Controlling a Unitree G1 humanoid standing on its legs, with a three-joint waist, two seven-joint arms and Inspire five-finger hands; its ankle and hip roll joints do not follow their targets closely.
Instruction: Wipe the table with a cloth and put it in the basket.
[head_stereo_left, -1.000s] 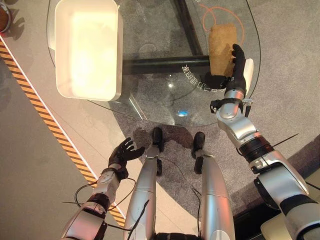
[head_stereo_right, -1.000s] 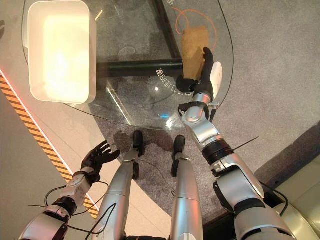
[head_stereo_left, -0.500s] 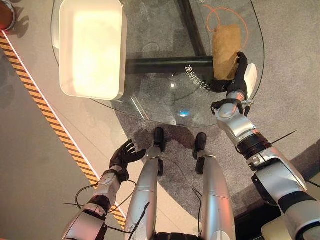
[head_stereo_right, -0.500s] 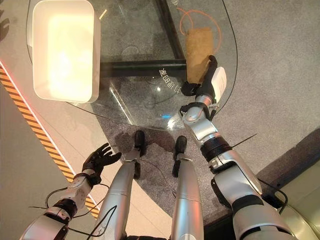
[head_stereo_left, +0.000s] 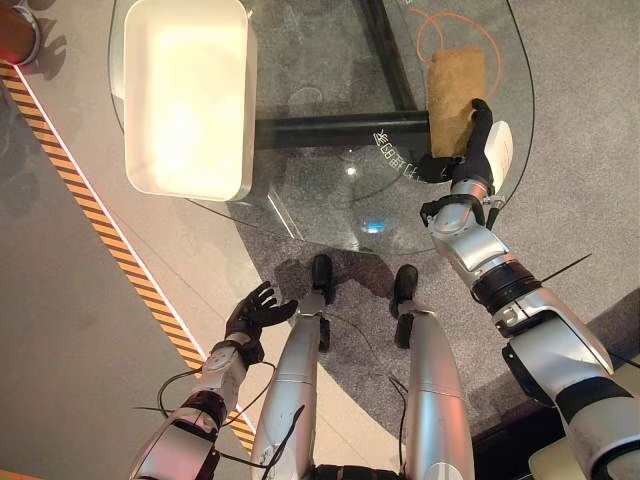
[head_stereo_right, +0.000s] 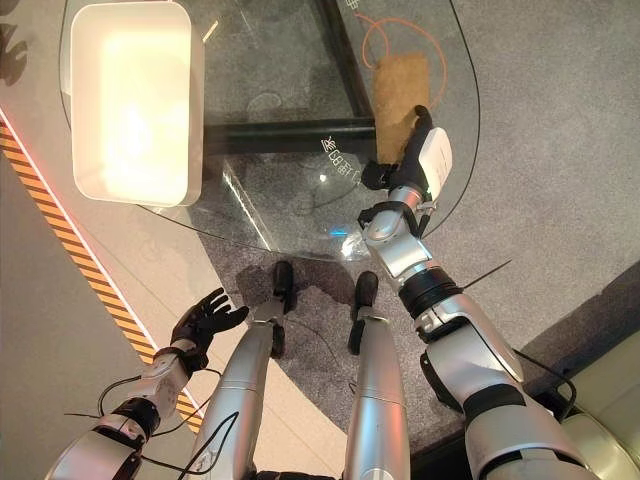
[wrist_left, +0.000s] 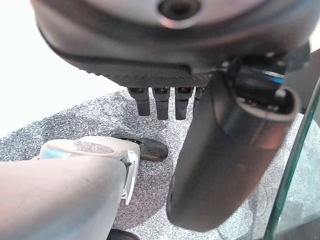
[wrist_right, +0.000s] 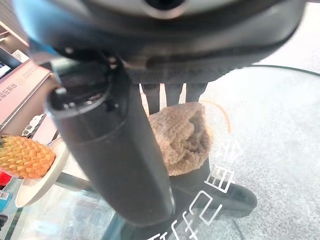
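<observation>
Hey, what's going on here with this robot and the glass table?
The robot is reaching to grasp a tan cloth on a glass table. Its right hand is open around the near end of the cloth, which lies on the table's right side beside an orange looped cord. A white basket sits on the table's left side with no cloth in it yet. The left hand hangs open below the table, holding nothing.

The basket (head_stereo_left: 186, 95) sits at the upper left on the glass table (head_stereo_left: 330, 200); the cloth (head_stereo_left: 455, 87) lies upper right, well apart.
</observation>
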